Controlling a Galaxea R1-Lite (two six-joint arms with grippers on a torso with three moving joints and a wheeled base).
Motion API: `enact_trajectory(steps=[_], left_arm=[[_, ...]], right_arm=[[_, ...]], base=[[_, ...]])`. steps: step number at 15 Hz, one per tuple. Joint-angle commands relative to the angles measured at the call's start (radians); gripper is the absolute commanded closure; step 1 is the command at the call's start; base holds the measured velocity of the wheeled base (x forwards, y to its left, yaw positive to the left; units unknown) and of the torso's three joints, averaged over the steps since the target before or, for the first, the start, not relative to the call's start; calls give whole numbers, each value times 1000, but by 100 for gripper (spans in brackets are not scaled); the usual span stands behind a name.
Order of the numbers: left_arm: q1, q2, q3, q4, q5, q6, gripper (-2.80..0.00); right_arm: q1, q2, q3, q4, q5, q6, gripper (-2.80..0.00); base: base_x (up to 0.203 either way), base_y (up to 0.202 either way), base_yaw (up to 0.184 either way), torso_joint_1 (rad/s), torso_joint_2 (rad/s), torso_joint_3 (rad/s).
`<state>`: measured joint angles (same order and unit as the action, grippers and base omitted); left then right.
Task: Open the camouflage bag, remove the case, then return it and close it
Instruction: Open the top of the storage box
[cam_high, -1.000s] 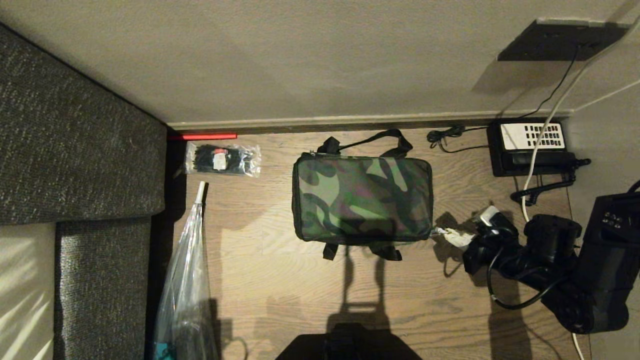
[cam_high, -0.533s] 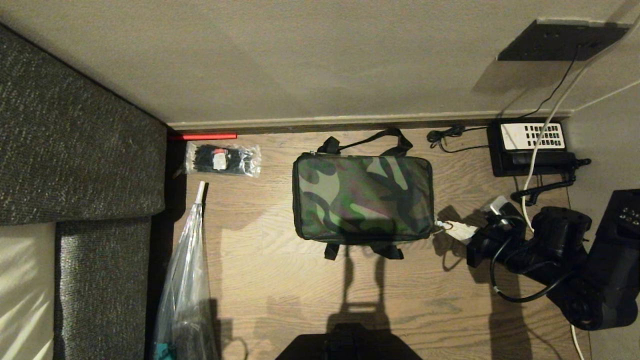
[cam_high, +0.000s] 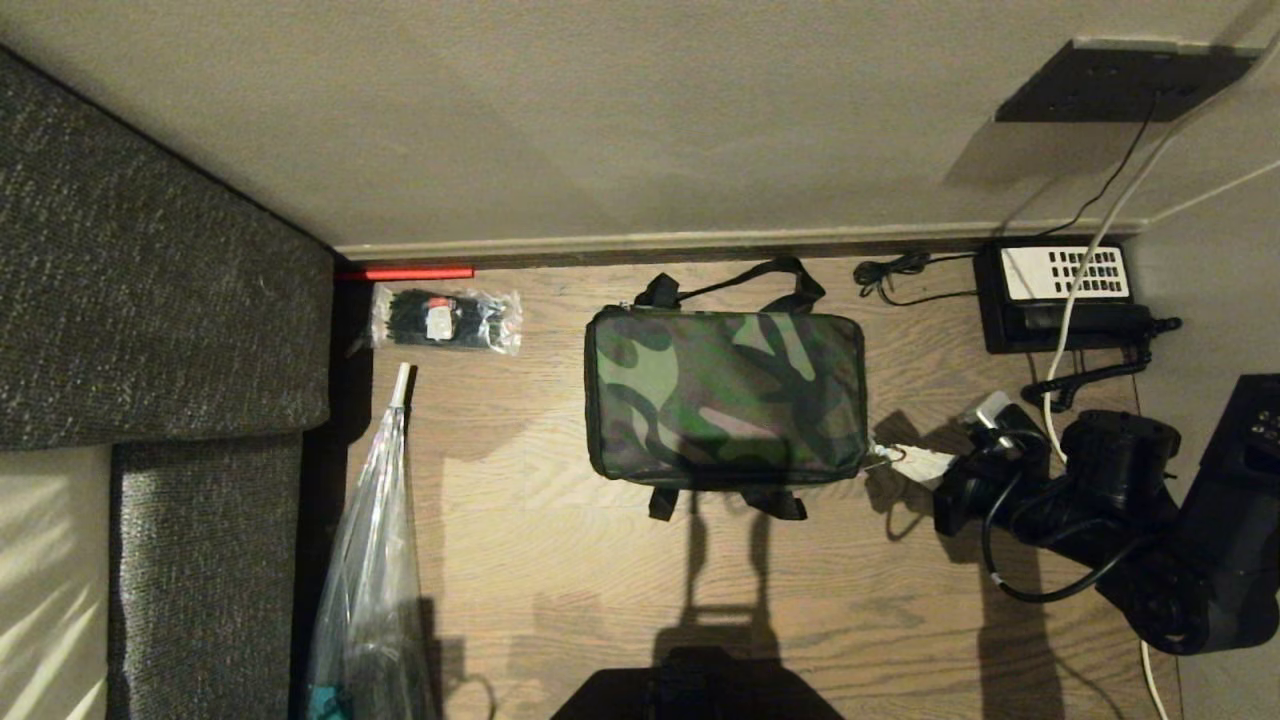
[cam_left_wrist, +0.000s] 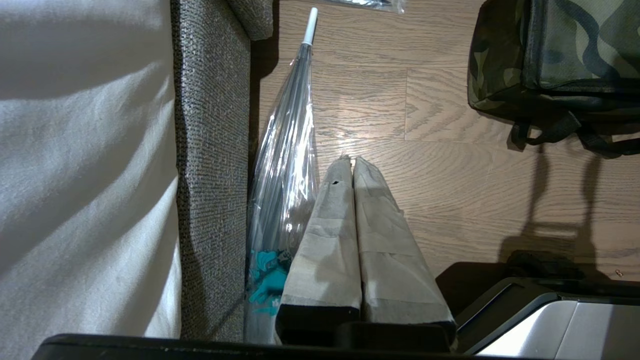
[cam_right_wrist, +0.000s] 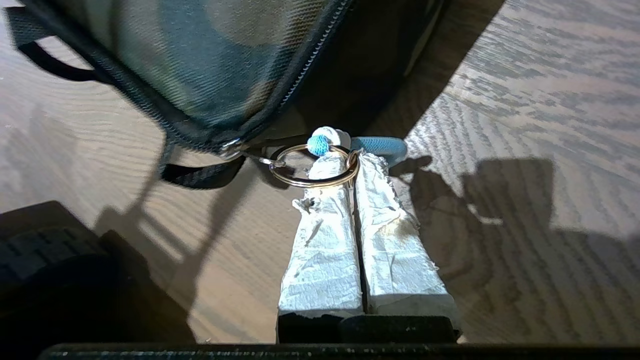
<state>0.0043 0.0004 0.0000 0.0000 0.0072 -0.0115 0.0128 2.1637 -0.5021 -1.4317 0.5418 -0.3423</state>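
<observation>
The camouflage bag (cam_high: 725, 395) lies zipped shut on the wooden floor, its handles splayed to the far and near sides. The case is hidden. At the bag's near right corner my right gripper (cam_high: 915, 462) is shut, white-wrapped fingertips (cam_right_wrist: 372, 167) pinching the brass zip pull ring (cam_right_wrist: 295, 179). A blue cord (cam_right_wrist: 377, 145) with a small blue knot hangs on that ring. In the right wrist view the bag (cam_right_wrist: 210, 65) and its zipper line fill the area just beyond my right gripper (cam_right_wrist: 351, 161). My left gripper (cam_left_wrist: 351, 160) is parked over bare floor, shut on nothing.
A grey sofa (cam_high: 150, 300) borders the left side. A clear folded umbrella (cam_high: 370, 560) lies beside it. A packet of black ties (cam_high: 445, 318) sits near the wall. At the far right stands a black telephone (cam_high: 1065, 295) with trailing cables.
My right arm has drawn back a little to the right, wrist turned slightly, still pinching the ring. The bag stays shut and in place. The left arm is still.
</observation>
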Motion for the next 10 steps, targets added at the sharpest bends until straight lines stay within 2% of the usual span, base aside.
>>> enact_trajectory(steps=[1, 10], left_arm=[[2, -2, 3, 1, 0, -1, 0], [2, -2, 3, 0, 0, -1, 0]], right_arm=[[-1, 25, -18, -17, 3, -8, 0], [-31, 52, -89, -72, 0, -10, 0]], base=[[0, 0, 0, 0, 0, 0], [0, 0, 0, 0, 0, 0]])
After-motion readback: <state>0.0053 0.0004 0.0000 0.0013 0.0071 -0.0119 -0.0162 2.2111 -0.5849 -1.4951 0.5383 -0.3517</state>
